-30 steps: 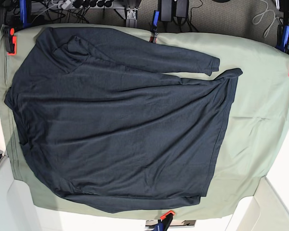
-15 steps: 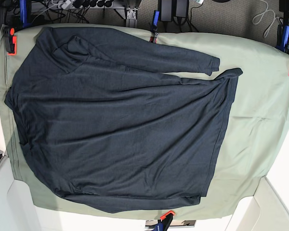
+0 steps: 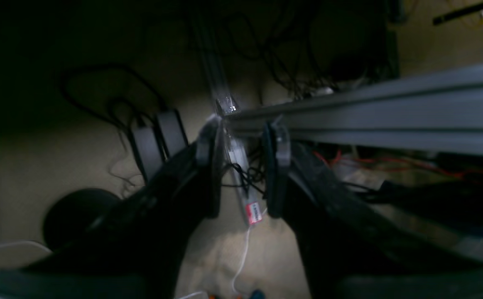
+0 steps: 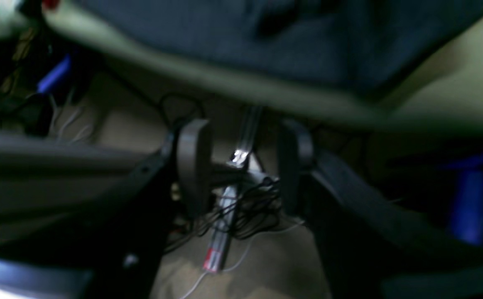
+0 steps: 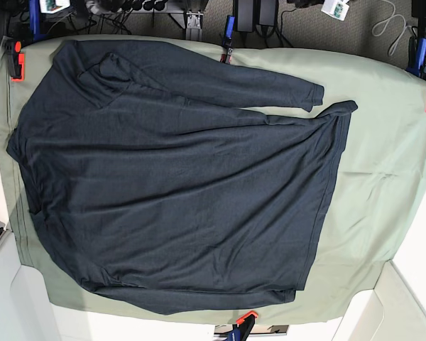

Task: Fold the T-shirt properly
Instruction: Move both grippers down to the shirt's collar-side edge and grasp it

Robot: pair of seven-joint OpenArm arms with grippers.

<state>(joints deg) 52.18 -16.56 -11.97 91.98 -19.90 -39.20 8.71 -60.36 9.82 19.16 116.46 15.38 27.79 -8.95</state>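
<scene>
Olive-green cloth [image 5: 383, 177] covers the work table and is pinned at its edges by orange-and-blue clamps [image 5: 13, 60]; beyond the far edge lie carpet, cables and power bricks. Spread across most of this cloth is the dark navy long-sleeved T-shirt [image 5: 177, 185], lying roughly flat with its neck end toward the left of the base view and its hem toward the right. One sleeve [image 5: 270, 82] stretches along the far edge; the other is not clearly seen, though a bunched strip of fabric runs along the near edge. The body shows soft diagonal creases but no fold made across it.

Neither arm reaches over the table in the base view. The left gripper [image 3: 243, 174] hangs off the table beside a grey aluminium rail [image 3: 374, 120], its fingers [image 3: 276, 166] standing apart with only floor and cables between them, holding nothing. The right gripper [image 4: 245, 166] is likewise parted and empty, its fingers [image 4: 193, 166] framing cables below the table edge, with the shirt's fabric visible above it.

By my reading, folding has not started: the garment is merely laid out. Left to do are bringing the sleeves in, folding the sides over, and doubling the body into a neat packet.
</scene>
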